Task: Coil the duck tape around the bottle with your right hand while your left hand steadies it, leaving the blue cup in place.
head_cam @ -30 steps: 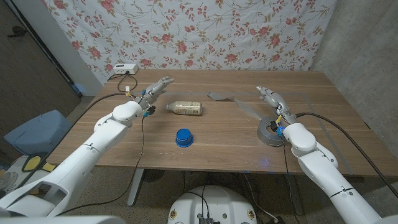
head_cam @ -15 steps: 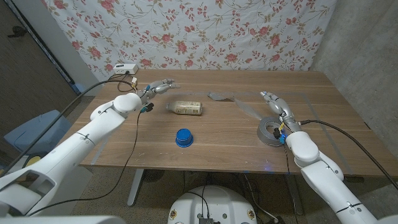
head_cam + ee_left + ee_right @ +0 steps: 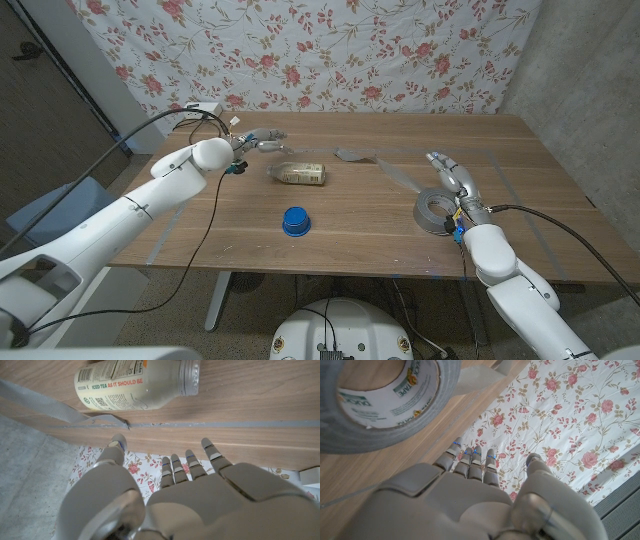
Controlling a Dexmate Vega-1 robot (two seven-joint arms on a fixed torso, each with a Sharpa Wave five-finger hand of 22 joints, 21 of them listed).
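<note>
A pale iced-tea bottle [image 3: 298, 173] lies on its side in the middle of the wooden table, and in the left wrist view the bottle [image 3: 135, 382] shows its label. My left hand [image 3: 258, 139] hovers open just behind the bottle's left end, fingers apart, not touching it; the same left hand [image 3: 165, 490] shows from the wrist. A grey duck tape roll [image 3: 435, 210] lies flat at the right, with a loose strip [image 3: 352, 155] running back toward the bottle. My right hand [image 3: 452, 175] stands open over the roll's far side. The roll [image 3: 380, 400] is close to my right hand [image 3: 470, 490]. The blue cup [image 3: 294, 221] stands in front of the bottle.
A white box [image 3: 205, 108] with a cable sits at the table's back left corner. A floral cloth [image 3: 330, 50] hangs behind the table. The table's near edge [image 3: 300, 268] runs just in front of the cup.
My left arm has lowered and swung its hand further back and right, behind the bottle. My right hand has drawn slightly toward the near edge, beside the roll. Bottle, cup and roll stayed put.
</note>
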